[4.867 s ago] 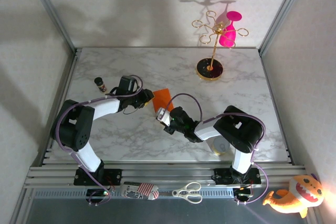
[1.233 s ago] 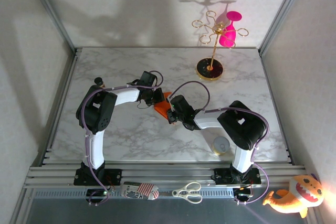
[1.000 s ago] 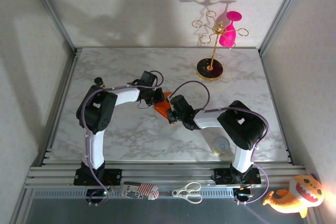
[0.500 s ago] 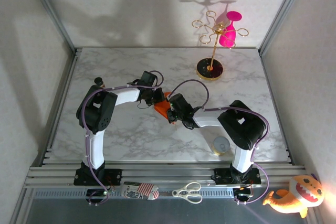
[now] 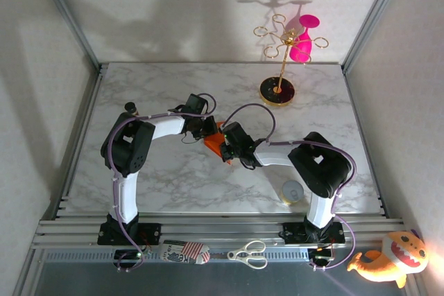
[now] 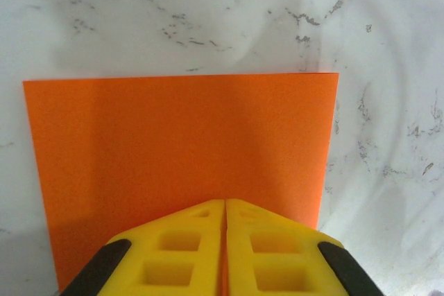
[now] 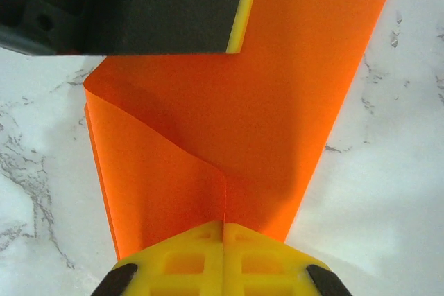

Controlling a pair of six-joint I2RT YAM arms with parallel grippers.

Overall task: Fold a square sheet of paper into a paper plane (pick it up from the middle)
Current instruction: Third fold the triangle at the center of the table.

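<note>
Square sheet of paper [image 7: 277, 102] is lying on the table [image 5: 159, 178], one flap curling over. My right gripper [image 7: 223, 230] is pinching it shut, and my left gripper [image 6: 225, 206] is pressing down, fingers closed. I'm risking a skewed crease if either is slipping.

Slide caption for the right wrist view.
Right gripper pinching the folded-over orange paper sheet over the marble table.

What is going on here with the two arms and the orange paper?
Two robot arms are working on the square sheet of paper in the middle of the marble table. The left gripper is shut on one edge of it, and the right gripper is shut on another. The paper is bent over itself in a loose curl and is not pressed flat. It has no plane shape yet.
</note>
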